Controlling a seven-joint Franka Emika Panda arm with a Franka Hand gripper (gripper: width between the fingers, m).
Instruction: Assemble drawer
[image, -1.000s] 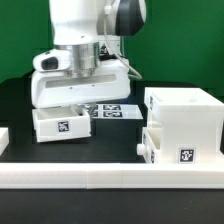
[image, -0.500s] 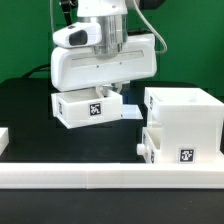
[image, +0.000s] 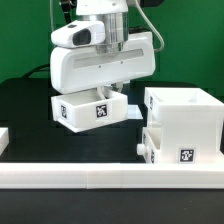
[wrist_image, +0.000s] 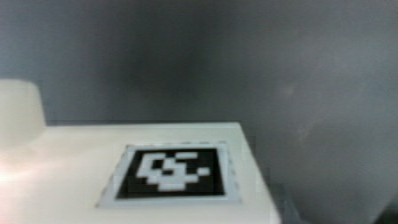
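My gripper (image: 104, 93) is shut on a small white drawer tray (image: 75, 110) and holds it slightly tilted above the black table, to the exterior view's left of the tall white housing (image: 185, 112). The tray's square tag (image: 100, 111) faces the camera. One of my fingers shows below the hand's white body. A second tagged tray (image: 172, 150) sits in the housing's lower slot. In the wrist view the held tray's white surface and tag (wrist_image: 173, 170) fill the lower part; my fingers do not show there.
A long white rail (image: 100, 178) runs along the table's front edge. A small white piece (image: 3, 138) sits at the exterior view's left edge. A corner of the marker board (image: 133, 112) shows behind the held tray.
The tray has come up off the table in my gripper and moved toward the exterior view's right, nearer the housing. In the last half second it shifted only slightly.
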